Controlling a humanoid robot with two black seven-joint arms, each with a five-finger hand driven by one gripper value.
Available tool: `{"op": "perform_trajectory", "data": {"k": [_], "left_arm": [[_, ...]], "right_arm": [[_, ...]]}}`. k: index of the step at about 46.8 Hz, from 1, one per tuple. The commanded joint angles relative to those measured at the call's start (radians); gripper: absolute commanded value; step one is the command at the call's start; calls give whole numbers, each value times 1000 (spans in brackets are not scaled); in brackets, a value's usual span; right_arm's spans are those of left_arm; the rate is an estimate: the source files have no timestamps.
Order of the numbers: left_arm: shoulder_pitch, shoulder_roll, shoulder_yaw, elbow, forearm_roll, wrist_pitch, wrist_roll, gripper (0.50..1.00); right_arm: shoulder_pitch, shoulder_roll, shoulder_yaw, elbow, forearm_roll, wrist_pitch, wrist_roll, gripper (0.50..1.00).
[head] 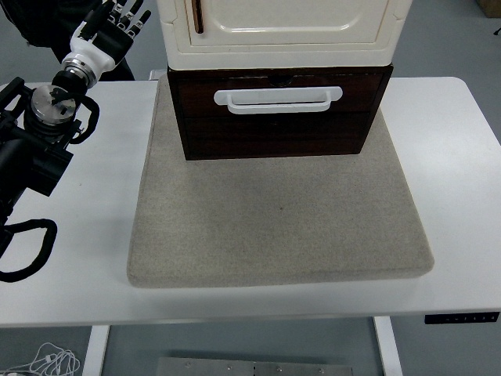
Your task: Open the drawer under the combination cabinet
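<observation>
Left hand (117,19) sits at the upper left of the head view, raised above the table (462,157), fingers spread wide and holding nothing; it is well apart from the cabinet, likely poised before any reach. No right hand shows. At upper centre the cream cabinet (282,31) stands on a dark brown drawer (274,125), which looks fully closed, its front flush. A white handle (278,99) runs across the drawer front, facing the near edge, so a pull toward the robot should open it. Both rest on a grey mat (274,227), probably to stop sliding.
</observation>
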Motion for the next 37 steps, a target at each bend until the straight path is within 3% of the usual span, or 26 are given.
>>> {"op": "perform_trajectory", "data": {"k": [1,37], "left_arm": [[0,0,0,0,0,1,0,1000],[-23,8,-6,0,-9,4,2,1000]], "right_arm": [[0,0,0,0,1,-1,0,926],[0,0,0,0,-1,-1,0,926]]}}
